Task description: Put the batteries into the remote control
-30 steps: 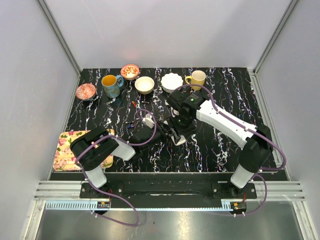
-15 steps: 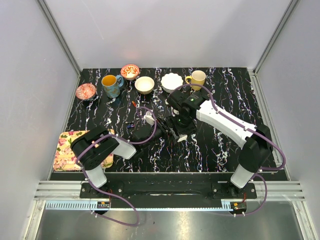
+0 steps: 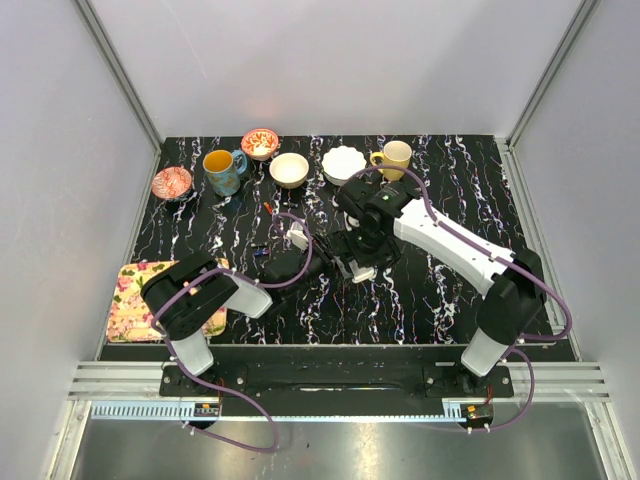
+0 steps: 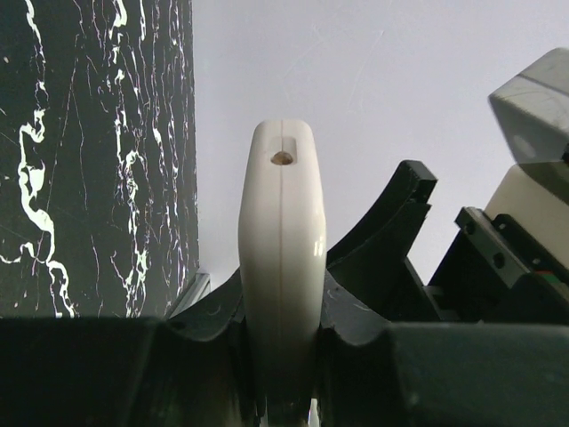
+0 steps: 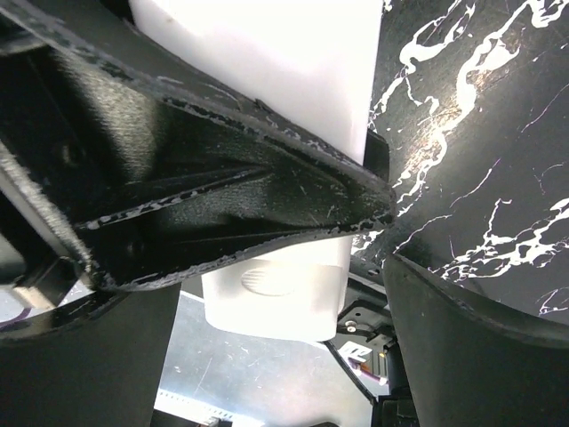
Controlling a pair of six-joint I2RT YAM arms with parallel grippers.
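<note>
left gripper: left gripper [image 4: 280,307] clenched on the small flat white plastic remote control [image 4: 280,222], which is pinched edge-on between both black fingers [image 4: 209,311]
remote control position: lifted off the table at mid-table, standing on its thin side; the top end has a small round hole and sticks out past the fingertips
right gripper: right gripper [image 3: 352,265] released, jaws spread wide with the white remote control showing in the gap
right vs remote: one black left finger [image 5: 231,205] lies across the white slab's face; the right fingers stand open on either side of the slab
arms: both wrists meet at the table centre, the grippers just beside each other
table: black marble-look tabletop with white veins [image 3: 440,290]
far edge, left to right: red patterned bowl [image 3: 172,182], blue mug with orange inside [image 3: 222,170], second red patterned bowl [image 3: 260,143], cream bowl [image 3: 289,169], white scalloped bowl [image 3: 343,163], yellow mug [image 3: 394,158]
near left: floral rectangular tray [image 3: 130,295], partly under the left arm
</note>
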